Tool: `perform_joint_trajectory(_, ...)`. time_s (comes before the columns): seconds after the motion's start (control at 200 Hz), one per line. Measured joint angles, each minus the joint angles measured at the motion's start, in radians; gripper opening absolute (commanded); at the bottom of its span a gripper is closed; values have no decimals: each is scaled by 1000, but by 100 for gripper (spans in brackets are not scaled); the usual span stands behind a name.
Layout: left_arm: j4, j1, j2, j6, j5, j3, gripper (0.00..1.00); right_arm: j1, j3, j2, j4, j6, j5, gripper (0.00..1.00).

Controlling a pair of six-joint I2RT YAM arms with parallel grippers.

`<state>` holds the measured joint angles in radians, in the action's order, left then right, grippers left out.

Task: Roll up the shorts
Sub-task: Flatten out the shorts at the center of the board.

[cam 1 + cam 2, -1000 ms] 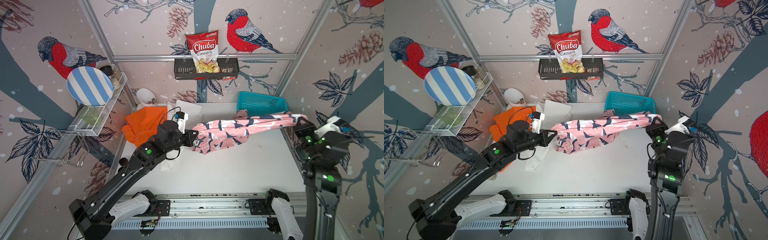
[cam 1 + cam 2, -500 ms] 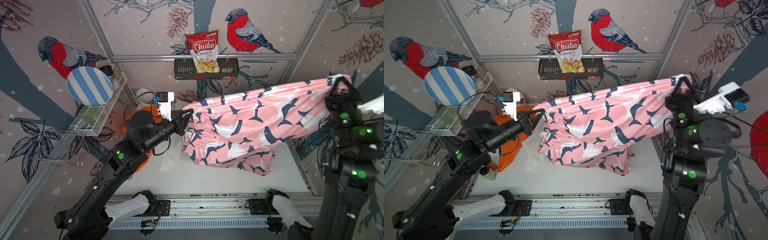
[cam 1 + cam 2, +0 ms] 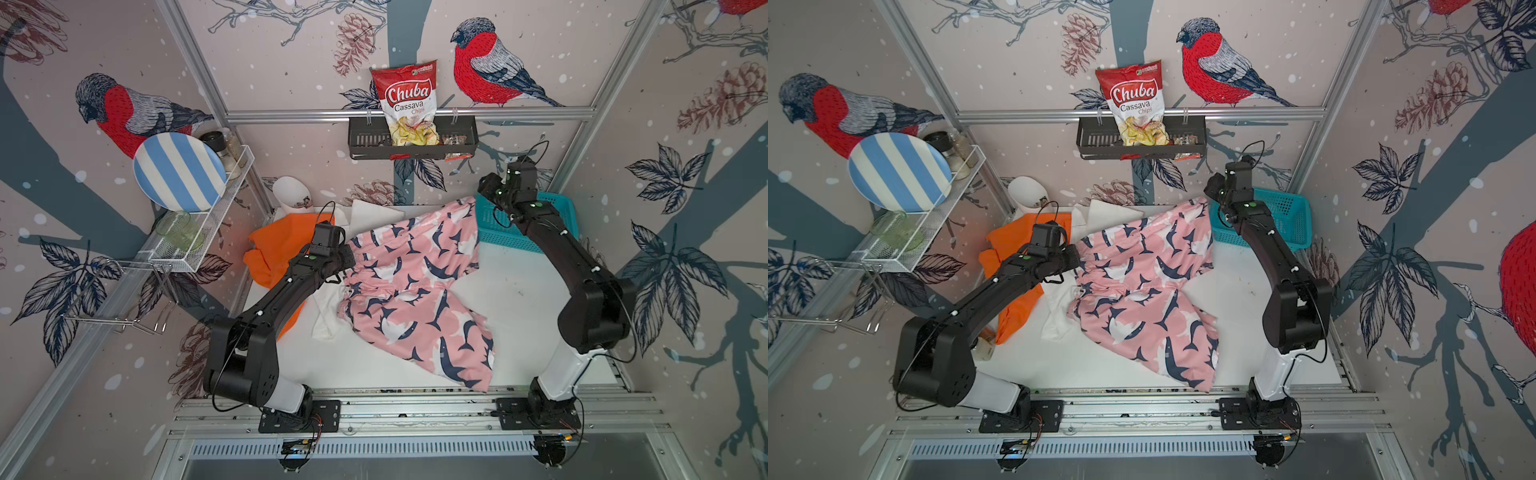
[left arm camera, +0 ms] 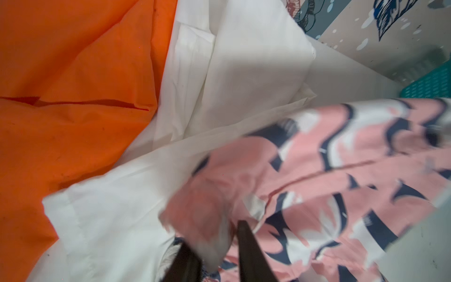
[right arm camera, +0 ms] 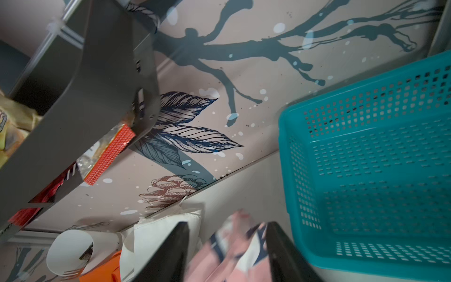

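Note:
The pink shark-print shorts point(image 3: 415, 299) point(image 3: 1142, 291) lie spread flat across the middle of the white table. My left gripper point(image 3: 348, 259) point(image 3: 1076, 253) is at their left edge. Its jaws stand apart, and blurred pink cloth point(image 4: 341, 183) lies loose between them in the left wrist view point(image 4: 214, 244). My right gripper point(image 3: 484, 188) point(image 3: 1212, 189) hovers over the far corner of the pink shorts beside the basket. It is open, with pink cloth point(image 5: 231, 256) slack in the gap point(image 5: 227, 234). The orange shorts point(image 3: 278, 245) point(image 4: 73, 97) and the white shorts point(image 3: 328, 311) point(image 4: 244, 73) lie crumpled at the left.
A teal basket point(image 3: 498, 237) point(image 5: 366, 171) stands at the back right, close to my right wrist. A white cup point(image 3: 291, 197) sits in the back left corner. A black wall rack point(image 3: 365, 139) holding a chips bag hangs behind. A wire shelf point(image 3: 199, 249) with a striped plate is on the left wall.
The pink shorts, held stretched and swung up high between both grippers, have come down flat on the table. Both grippers have gone from shut to open and let the cloth go.

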<state>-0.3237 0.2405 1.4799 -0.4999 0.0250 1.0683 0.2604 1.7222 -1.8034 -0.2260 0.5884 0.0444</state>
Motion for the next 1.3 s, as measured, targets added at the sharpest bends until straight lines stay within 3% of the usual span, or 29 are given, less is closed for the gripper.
perform_joint_trajectory(0.1,0,-6,-40,10,9,0,53,60,-59,52,-18,-44,29,82)
perform_joint_trajectory(0.315,-3,-8,-102,30,83,-18,53,198,-408,275,-68,-67,47,80)
perform_joint_trajectory(0.5,-14,2,-171,24,129,-193,56,364,-711,400,-96,-18,-36,80)
perform_joint_trajectory(0.63,-11,0,-196,-10,117,-306,55,467,-880,398,-29,52,-150,78)
perform_joint_trajectory(0.805,43,-5,-175,-55,117,-417,52,497,-980,285,97,153,-239,77)
perform_joint_trajectory(0.925,100,-19,-136,-78,117,-463,52,388,-1049,235,258,216,-302,73)
perform_joint_trajectory(1.091,189,-48,-77,-88,135,-484,53,79,-1199,264,497,256,-401,72)
perform_joint_trajectory(1.211,261,-80,-68,-95,151,-500,53,-160,-1254,331,503,243,-407,72)
perform_joint_trajectory(1.301,283,-102,-67,-95,157,-507,53,-303,-1255,406,399,216,-365,72)
